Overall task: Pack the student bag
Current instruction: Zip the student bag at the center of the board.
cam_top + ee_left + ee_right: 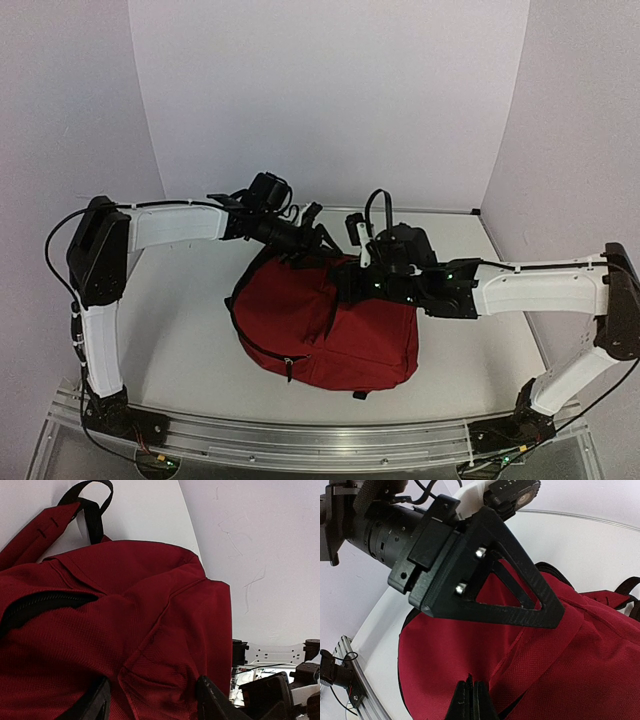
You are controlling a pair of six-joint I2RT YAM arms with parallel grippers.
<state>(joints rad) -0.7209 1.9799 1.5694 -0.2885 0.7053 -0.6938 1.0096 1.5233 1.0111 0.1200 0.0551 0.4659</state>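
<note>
Left gripper (316, 232): seen above the far top edge of the student bag (320, 325). The jaws are held apart, and a raised fold of the red fabric fills the gap between the fingers (215, 705).
Right gripper (472, 702): seen over the upper right part of the bag, just beside the left gripper. The jaws are pressed fully together and the tips are set against the red fabric. Whether any cloth is caught between them cannot be told.
Table (190, 330): a white top is seen under the bag and around it on all sides.
Student bag: a dark red fabric backpack is laid flat in the middle of the table, between the two arms, with both grippers at its far end.
Shoulder strap (35, 540): a red padded strap is seen past the bag's top edge, lying on the table.
Zipper (45, 605): a black zip line is seen parted into a dark slit on the bag's upper face.
Carry loop (92, 510): a black loop is stood up from the bag's top end.
</note>
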